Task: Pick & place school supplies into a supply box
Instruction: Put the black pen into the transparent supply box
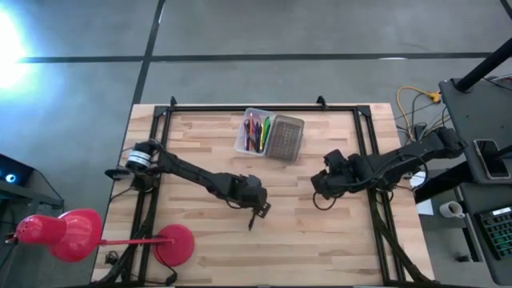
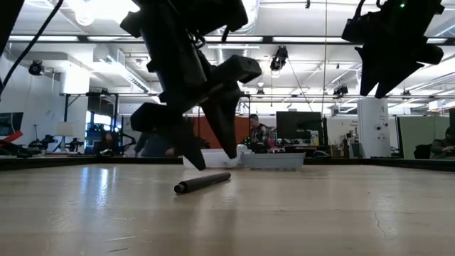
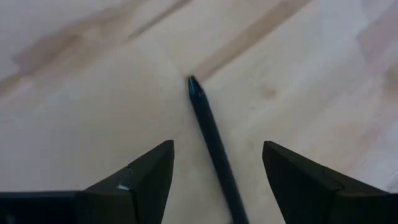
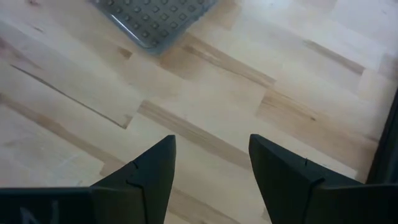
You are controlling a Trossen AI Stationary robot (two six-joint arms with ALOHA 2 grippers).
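A black pen (image 3: 211,137) lies flat on the wooden table, also seen in the high view (image 1: 254,218) and the low view (image 2: 202,182). My left gripper (image 3: 217,145) hovers just above it, open, with one finger on each side of the pen and neither touching it (image 2: 215,161). The clear supply box (image 1: 253,133) sits near the table's far edge with several coloured pens and pencils inside. Its grey dotted lid (image 1: 285,138) lies right beside it. My right gripper (image 4: 211,138) is open and hangs above bare table right of centre (image 1: 320,184).
A black metal frame (image 1: 160,120) runs along the table's left, far and right edges. A red lamp (image 1: 72,234) stands at the near left corner. Bare wood lies between the pen and the box. People and desks show in the room beyond (image 2: 259,135).
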